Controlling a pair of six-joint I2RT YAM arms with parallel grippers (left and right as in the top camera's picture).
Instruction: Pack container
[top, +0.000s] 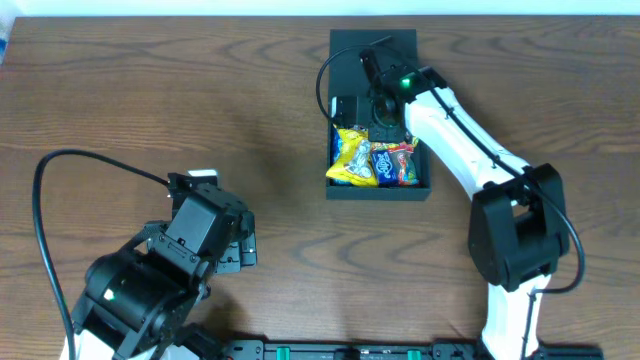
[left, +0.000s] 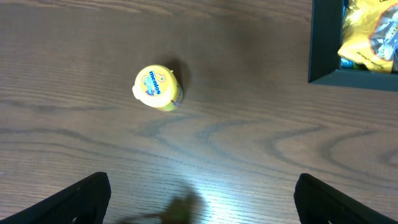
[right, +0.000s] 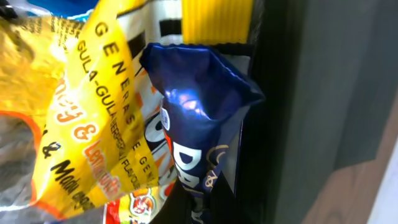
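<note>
The container (top: 378, 193) is a dark box at the far middle of the table, its flap lid (top: 350, 45) open behind it. It holds a yellow packet (top: 350, 155) and colourful packets (top: 395, 165). My right gripper (top: 383, 105) is down inside the box. In the right wrist view its jaws (right: 200, 208) are shut on a dark blue packet (right: 193, 118), next to a yellow packet (right: 93, 118) and the box wall (right: 311, 93). My left gripper (left: 199, 199) is open and empty above the bare table, near a yellow Mentos tub (left: 158, 88).
The left arm (top: 150, 280) fills the near left of the table. A corner of the container (left: 323, 43) shows at the upper right of the left wrist view. The right arm (top: 510, 230) reaches in from the near right.
</note>
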